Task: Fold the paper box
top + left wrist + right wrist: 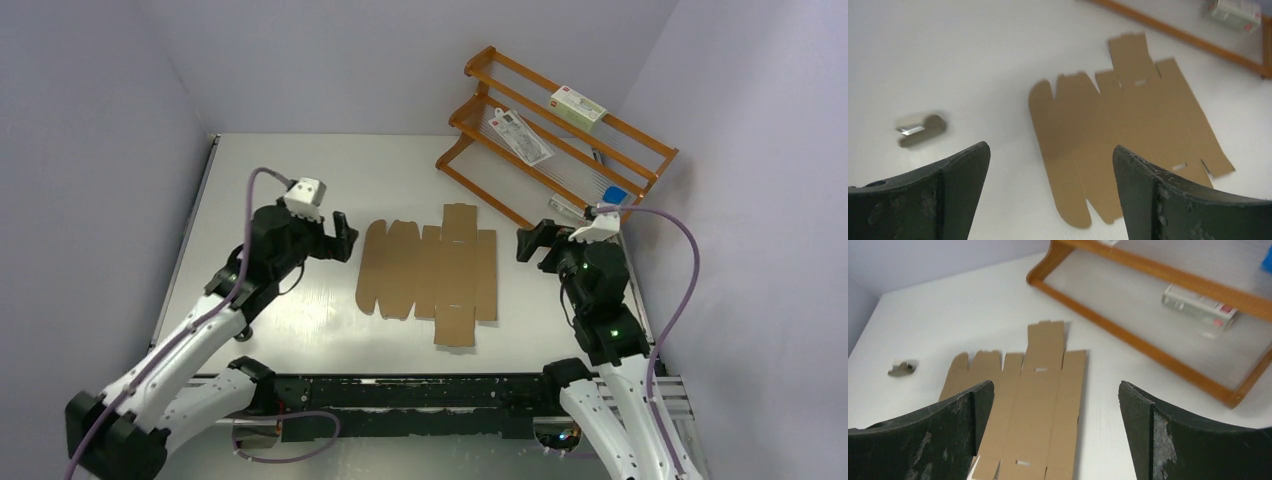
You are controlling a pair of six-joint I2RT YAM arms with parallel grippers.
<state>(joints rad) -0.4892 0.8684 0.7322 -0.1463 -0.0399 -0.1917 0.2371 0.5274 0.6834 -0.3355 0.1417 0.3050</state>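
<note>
Top external: box at mid-table, fully flat, scalloped flaps toward the left arm, tabs sticking out at far and near ends. Lies unfolded with every crease down, so probably nothing of the folding is done yet. Left gripper just beside the box's left edge, right gripper just beside its right edge; flank the sheet without touching it, likely so that each can take its own side panel. Left wrist: looks down on the box past the left gripper, spread wide with nothing held. Right wrist: the same for the right gripper, jaws parted and empty, box below and ahead. Rack beyond the box's far right corner, well apart, carrying small white packages; seems out of the way of any folding. Small grey thing left of the box, too blurred to name. Calls next, by the look of the pose, for getting under an edge, which is tricky with cardboard flush on the table.
</note>
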